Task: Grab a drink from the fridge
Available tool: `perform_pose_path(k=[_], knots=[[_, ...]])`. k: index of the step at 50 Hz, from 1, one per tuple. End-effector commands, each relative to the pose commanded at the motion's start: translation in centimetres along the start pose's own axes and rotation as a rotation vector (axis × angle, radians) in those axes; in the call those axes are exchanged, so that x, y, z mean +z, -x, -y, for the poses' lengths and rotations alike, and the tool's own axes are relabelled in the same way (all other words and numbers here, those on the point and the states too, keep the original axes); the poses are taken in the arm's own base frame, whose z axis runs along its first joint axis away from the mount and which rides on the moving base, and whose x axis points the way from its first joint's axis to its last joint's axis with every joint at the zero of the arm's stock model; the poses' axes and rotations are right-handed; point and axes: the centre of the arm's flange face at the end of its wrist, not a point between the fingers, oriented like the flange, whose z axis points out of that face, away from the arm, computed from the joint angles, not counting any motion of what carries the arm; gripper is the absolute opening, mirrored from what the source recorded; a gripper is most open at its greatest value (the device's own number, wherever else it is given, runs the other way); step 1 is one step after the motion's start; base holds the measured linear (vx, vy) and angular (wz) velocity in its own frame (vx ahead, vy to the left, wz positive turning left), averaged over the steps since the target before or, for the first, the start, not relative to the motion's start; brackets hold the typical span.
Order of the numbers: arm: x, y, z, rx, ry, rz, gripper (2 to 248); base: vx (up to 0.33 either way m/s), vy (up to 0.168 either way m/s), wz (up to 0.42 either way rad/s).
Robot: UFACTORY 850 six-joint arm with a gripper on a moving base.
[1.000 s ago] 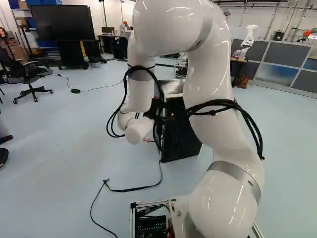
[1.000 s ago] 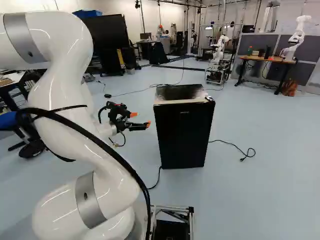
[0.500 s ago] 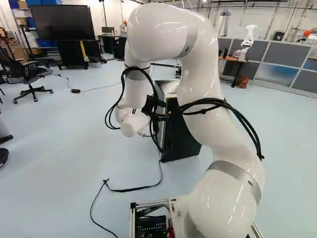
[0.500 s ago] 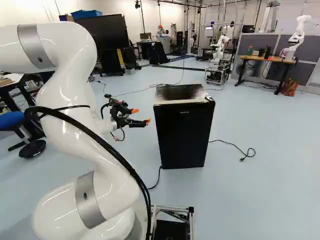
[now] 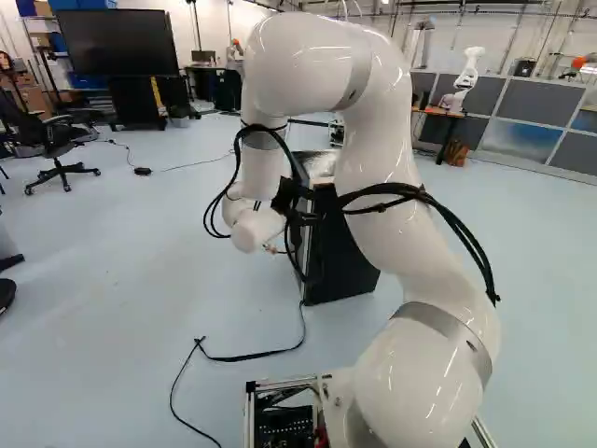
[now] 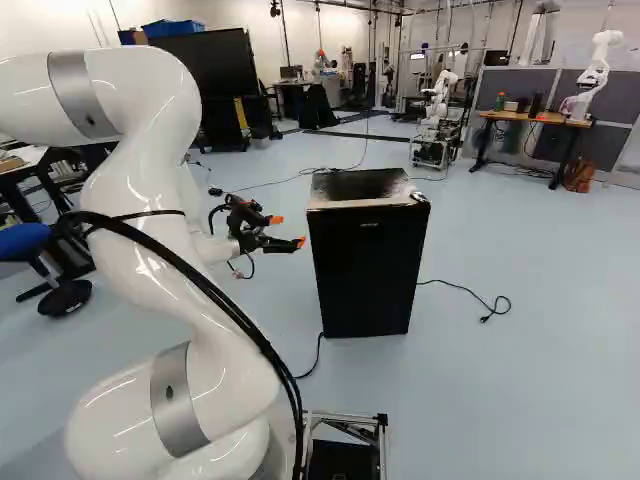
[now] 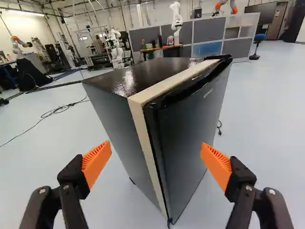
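In the right base view my gripper stands just left of the black fridge, its orange tips pointing towards it. The wrist view shows the gripper wide open, nothing between its orange pads. Ahead of the fingers is the fridge, seen from a corner: its dark door, a pale strip along the door edge and one grey side. The door is closed. No touch between fingers and fridge shows. In the left base view the arm partly hides the fridge. No drink is visible.
A black cable lies on the floor before the fridge, another beside it. Farther back are another robot, a wooden table with one more robot, and an office chair.
The arm has shifted, its upper part lowering; in the right base view the gripper has moved slightly right, closer to the fridge. The base and fridge have stayed put.
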Motion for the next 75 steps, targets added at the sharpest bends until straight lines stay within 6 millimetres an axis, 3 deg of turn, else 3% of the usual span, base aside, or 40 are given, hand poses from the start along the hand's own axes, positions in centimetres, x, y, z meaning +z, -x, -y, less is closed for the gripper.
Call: perform_pose_path(k=[75], knots=[[5.3, -1.3, -1.3, 0.045, 0.108, -0.023, 247, 0.0, 0.0, 0.0]])
